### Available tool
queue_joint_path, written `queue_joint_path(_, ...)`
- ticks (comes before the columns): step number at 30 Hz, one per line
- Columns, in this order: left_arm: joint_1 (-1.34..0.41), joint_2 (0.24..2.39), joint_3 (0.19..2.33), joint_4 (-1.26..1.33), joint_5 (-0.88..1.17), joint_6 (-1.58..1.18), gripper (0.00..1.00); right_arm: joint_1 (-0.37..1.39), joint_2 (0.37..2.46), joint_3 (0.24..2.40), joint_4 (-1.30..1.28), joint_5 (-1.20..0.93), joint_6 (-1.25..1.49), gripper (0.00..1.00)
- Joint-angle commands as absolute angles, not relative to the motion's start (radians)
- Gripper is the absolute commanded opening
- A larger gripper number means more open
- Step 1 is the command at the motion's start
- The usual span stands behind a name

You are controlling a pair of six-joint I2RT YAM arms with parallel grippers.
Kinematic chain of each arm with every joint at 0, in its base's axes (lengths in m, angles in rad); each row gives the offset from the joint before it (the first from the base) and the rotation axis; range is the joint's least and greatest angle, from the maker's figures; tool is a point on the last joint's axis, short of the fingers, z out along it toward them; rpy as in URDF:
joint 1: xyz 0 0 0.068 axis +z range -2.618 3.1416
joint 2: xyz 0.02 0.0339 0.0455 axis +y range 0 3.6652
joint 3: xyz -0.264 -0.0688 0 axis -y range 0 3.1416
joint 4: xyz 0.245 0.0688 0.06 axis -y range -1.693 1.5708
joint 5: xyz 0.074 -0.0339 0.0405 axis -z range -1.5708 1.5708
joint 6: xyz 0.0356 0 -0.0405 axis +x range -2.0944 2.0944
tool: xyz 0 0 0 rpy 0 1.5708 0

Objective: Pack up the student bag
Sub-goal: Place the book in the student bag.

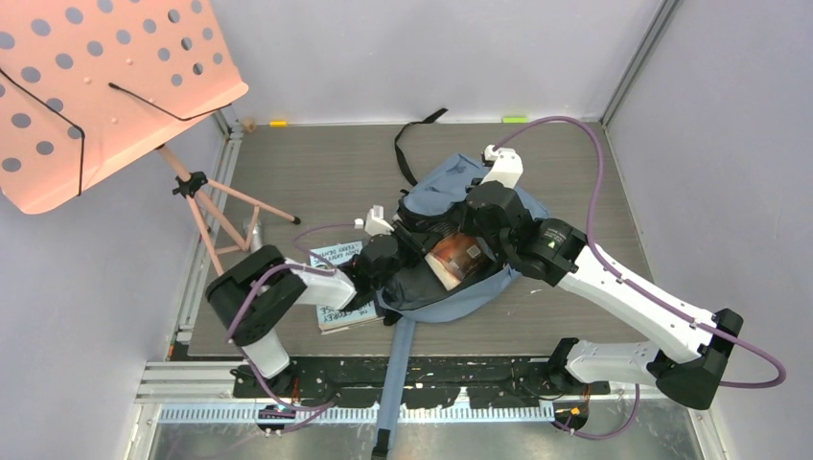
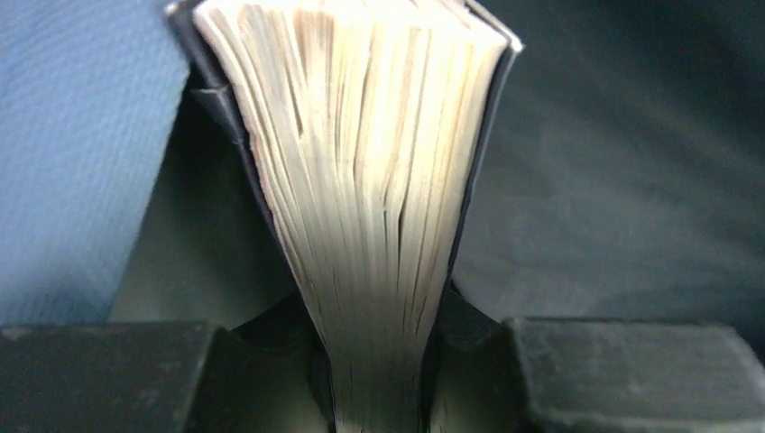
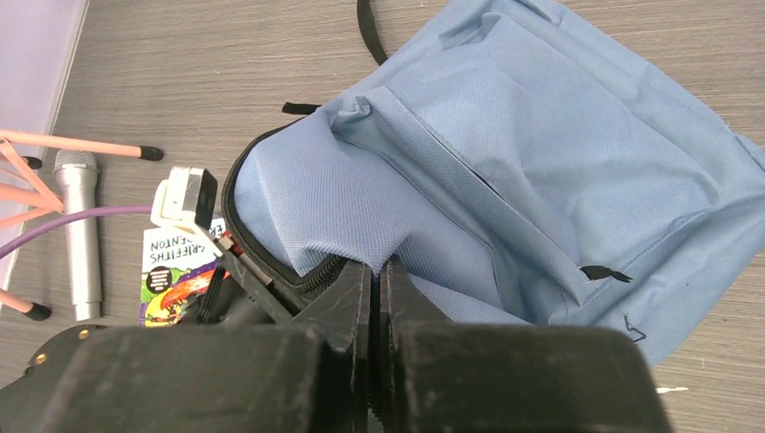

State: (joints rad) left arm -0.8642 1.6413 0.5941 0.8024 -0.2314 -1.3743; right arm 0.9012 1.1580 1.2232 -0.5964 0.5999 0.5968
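The grey-blue student bag (image 1: 451, 287) lies in the middle of the table with its main zipper open. My right gripper (image 3: 379, 271) is shut on a fold of the bag's fabric (image 3: 361, 216) at the opening's edge and holds it up. My left gripper (image 2: 383, 397) is shut on a thick book (image 2: 370, 180), gripping its page edge, inside the dark bag interior. In the top view the book (image 1: 458, 257) shows orange-brown in the bag's mouth, between both grippers.
Another book (image 1: 336, 261) with a light cover lies on the table left of the bag, partly under my left arm. A microphone (image 3: 79, 225) and a pink music stand (image 1: 105, 96) are at the left. A blue strap (image 1: 395, 383) hangs over the front edge.
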Motion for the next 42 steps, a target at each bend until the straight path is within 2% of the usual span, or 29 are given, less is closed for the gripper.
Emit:
queue_joint_path(1, -0.868, 1.730, 0.696, 1.169, -0.294, -1.393, 0.00, 0.907, 1.103, 1.259, -0.480, 0.652, 0.567, 0.01)
queue_joint_path(7, -0.871, 1.897, 0.836, 1.186, -0.235, -1.266, 0.00, 0.907, 1.111, 1.256, -0.516, 0.646, 0.547, 0.01)
queue_joint_path(9, -0.873, 1.919, 0.863, 1.166, -0.232, -1.218, 0.09, 0.907, 1.113, 1.250, -0.514, 0.626, 0.558, 0.01)
queue_joint_path(15, -0.873, 1.884, 0.839, 1.020, -0.263, -1.168, 0.48, 0.907, 1.109, 1.242, -0.517, 0.627, 0.569, 0.01)
queue_joint_path(22, -0.873, 1.774, 0.793, 0.867, -0.230, -1.113, 0.74, 0.907, 1.076, 1.219, -0.523, 0.650, 0.572, 0.01)
queue_joint_path(32, -0.880, 1.666, 0.686, 0.733, -0.155, -1.156, 0.77, 0.907, 1.060, 1.206, -0.542, 0.664, 0.566, 0.01)
queue_joint_path(35, -0.894, 1.655, 0.673, 0.708, -0.155, -1.158, 0.67, 0.907, 1.063, 1.206, -0.543, 0.664, 0.566, 0.01)
queue_joint_path(40, -0.920, 1.660, 0.686, 0.667, -0.155, -1.155, 0.63, 0.907, 1.072, 1.206, -0.542, 0.663, 0.566, 0.01)
queue_joint_path(42, -0.920, 1.675, 0.699, 0.674, -0.159, -1.152, 0.51, 0.907, 1.078, 1.206, -0.540, 0.663, 0.567, 0.01)
